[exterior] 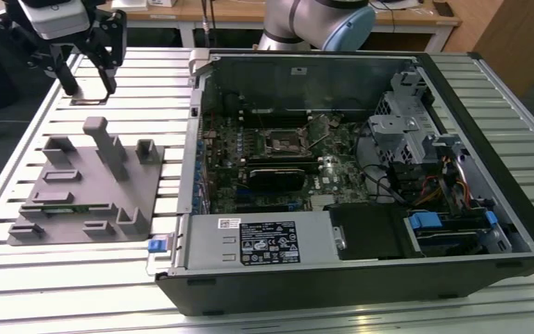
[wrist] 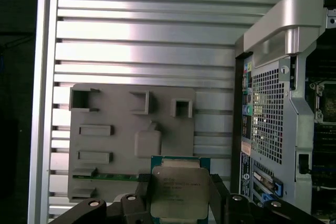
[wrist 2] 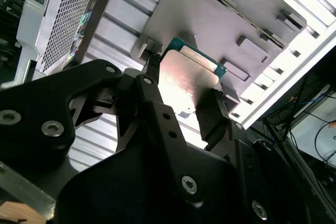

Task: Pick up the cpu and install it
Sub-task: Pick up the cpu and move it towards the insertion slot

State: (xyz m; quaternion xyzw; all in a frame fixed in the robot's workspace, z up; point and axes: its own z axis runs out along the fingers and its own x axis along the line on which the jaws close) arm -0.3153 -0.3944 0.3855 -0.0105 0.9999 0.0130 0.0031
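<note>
Gripper [exterior: 89, 90] is held raised and pointed down over the slatted table [exterior: 53, 278], near the grey fixture [exterior: 72, 202] at the exterior view's left. The cpu [wrist: 177, 192] is clamped flat between its fingers in both wrist views. Dark print, apparently several lines, is seen on the silvery lid but cannot be read.

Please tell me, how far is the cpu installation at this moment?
Done: the cpu is picked up, clear of the grey fixture. In hand: the gripper is shut on it, above the table. Left: the cpu is not yet in the motherboard socket inside the open case.
</note>
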